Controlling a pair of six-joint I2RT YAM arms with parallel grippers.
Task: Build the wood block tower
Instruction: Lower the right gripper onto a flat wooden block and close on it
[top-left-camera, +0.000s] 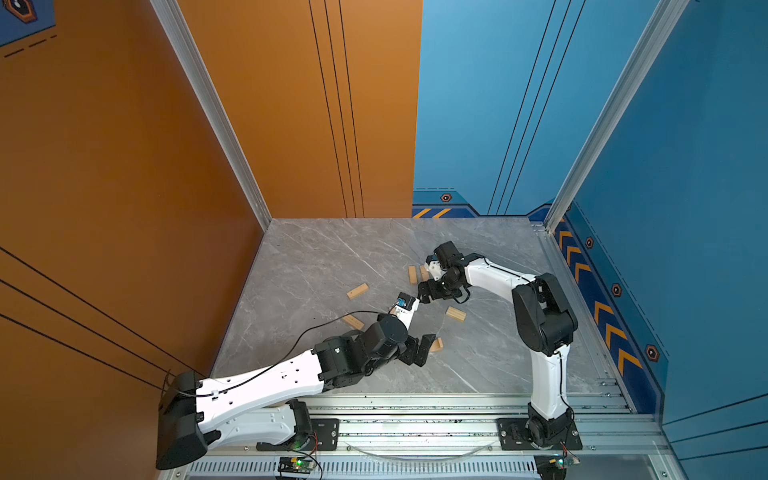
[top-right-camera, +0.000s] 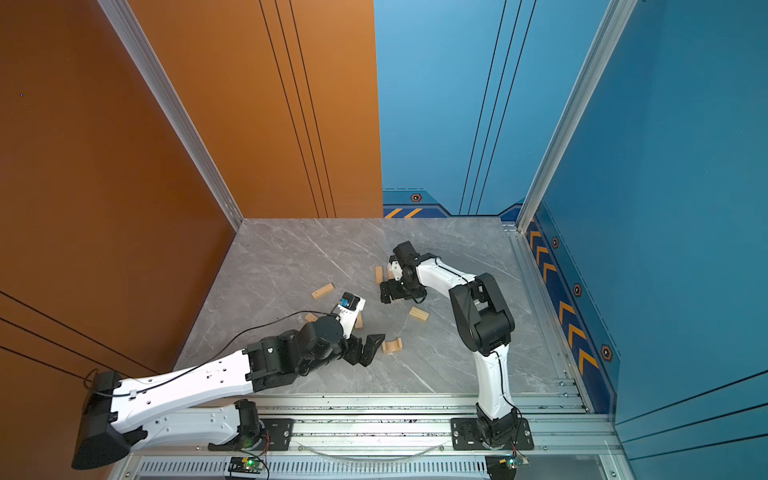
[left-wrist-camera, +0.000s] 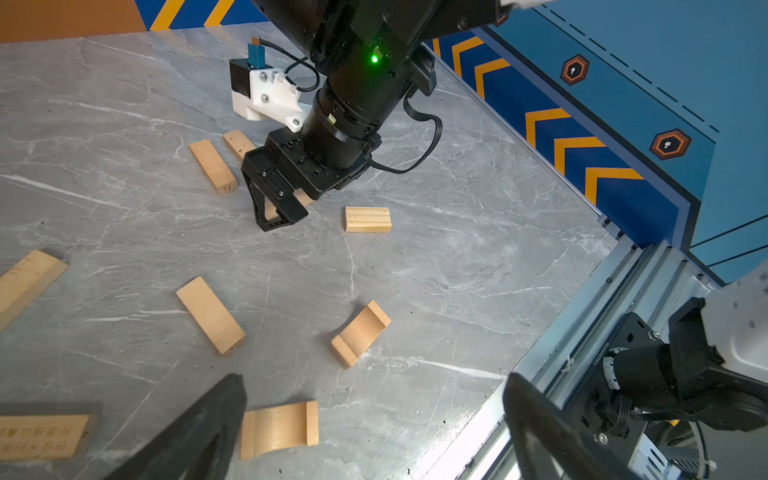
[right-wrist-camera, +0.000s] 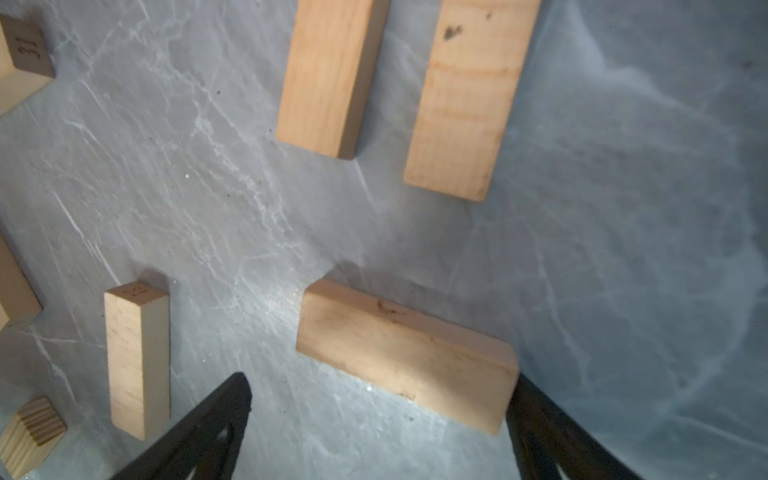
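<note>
Nearest me, my left claw hung wide open and empty over the grey table — an arch lay just beside its fingers. The wood blocks lay scattered flat and single, none stacked. Farther out sat a grooved slab, then my right claw — spread wide about a rectangular block, not closed on it. Beyond it two bars lay side by side.

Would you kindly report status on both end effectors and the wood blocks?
Left end effector open, empty, beside a pale half-ring wooden arch. Right end effector open, low at a pale rectangular wooden bar, no grip. Blocks scattered; nothing stacked. Nothing blocking.
</note>
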